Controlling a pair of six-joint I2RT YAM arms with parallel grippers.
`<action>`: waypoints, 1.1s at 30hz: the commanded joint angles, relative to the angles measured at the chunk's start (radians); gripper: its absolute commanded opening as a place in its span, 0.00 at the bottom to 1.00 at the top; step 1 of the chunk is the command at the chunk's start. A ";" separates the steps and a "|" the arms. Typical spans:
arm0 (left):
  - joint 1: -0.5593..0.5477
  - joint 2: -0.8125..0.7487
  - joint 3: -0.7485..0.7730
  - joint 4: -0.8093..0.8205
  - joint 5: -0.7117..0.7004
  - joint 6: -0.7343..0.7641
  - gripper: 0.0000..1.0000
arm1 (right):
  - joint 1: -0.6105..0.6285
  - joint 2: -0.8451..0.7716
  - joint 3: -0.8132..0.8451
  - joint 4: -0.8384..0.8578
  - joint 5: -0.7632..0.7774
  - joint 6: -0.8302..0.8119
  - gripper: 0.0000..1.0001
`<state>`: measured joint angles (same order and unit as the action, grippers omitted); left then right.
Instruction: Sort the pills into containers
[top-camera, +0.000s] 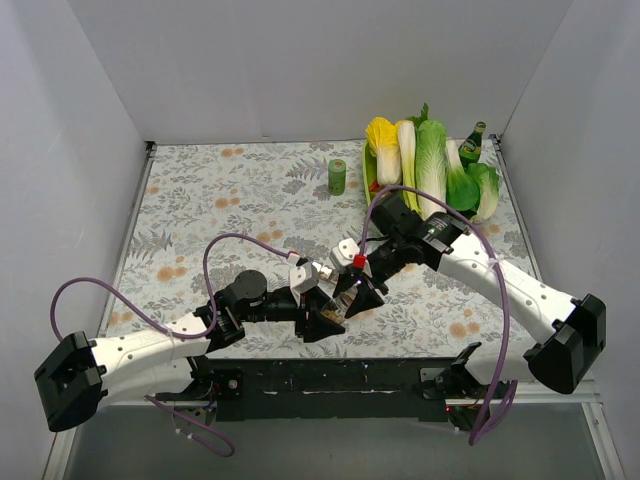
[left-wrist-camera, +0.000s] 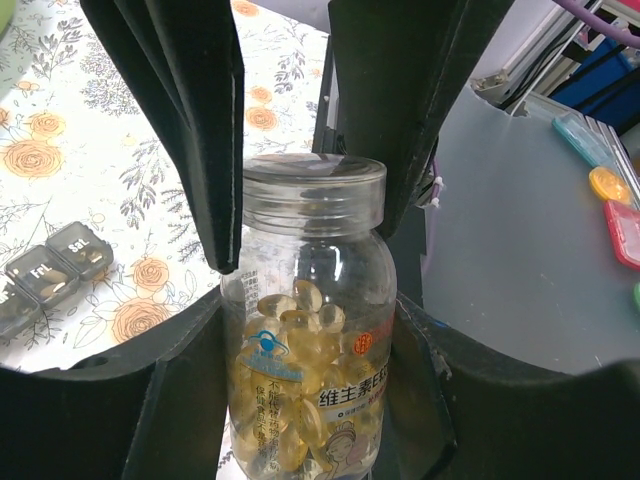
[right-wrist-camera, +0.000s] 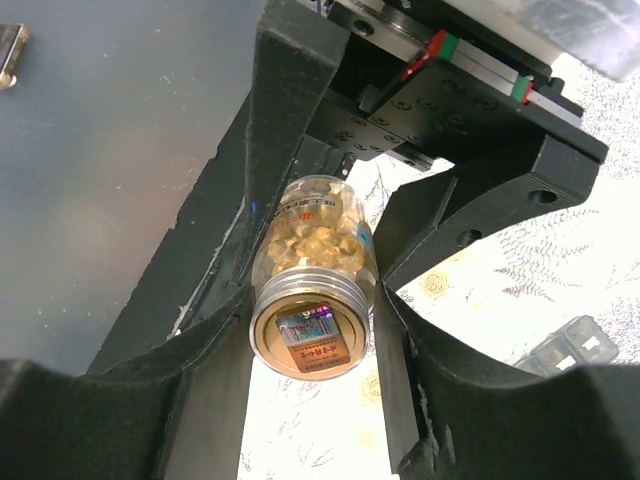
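Left end effector clamped the pill bottle by its body. Right end effector gripped its cap. Containers lay beside them on the tabletop.

Left wrist view: the pill box ran off the left edge, with 3 compartments showing. The base of the bottle was cut by the lower edge. Right wrist view: only a corner of the pill box showed.

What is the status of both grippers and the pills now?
Left gripper: jaws shut on clear plastic bottle of yellow capsules. Right gripper: jaws shut on its clear lid. Grey compartment strip lies nearby. Nothing blocking.
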<state>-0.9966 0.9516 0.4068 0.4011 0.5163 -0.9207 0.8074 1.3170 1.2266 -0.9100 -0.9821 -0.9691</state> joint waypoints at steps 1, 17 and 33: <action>0.003 -0.034 0.018 0.033 -0.061 0.011 0.00 | 0.006 -0.021 -0.039 0.115 0.023 0.145 0.32; 0.003 -0.042 0.017 0.077 -0.360 0.056 0.07 | -0.086 -0.036 -0.196 0.487 0.060 0.623 0.01; 0.003 -0.119 -0.008 -0.013 -0.322 0.016 0.98 | -0.166 -0.085 -0.197 0.473 -0.001 0.593 0.01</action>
<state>-0.9962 0.8562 0.3840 0.4183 0.2161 -0.9012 0.6540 1.2686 1.0313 -0.4637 -0.9718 -0.3725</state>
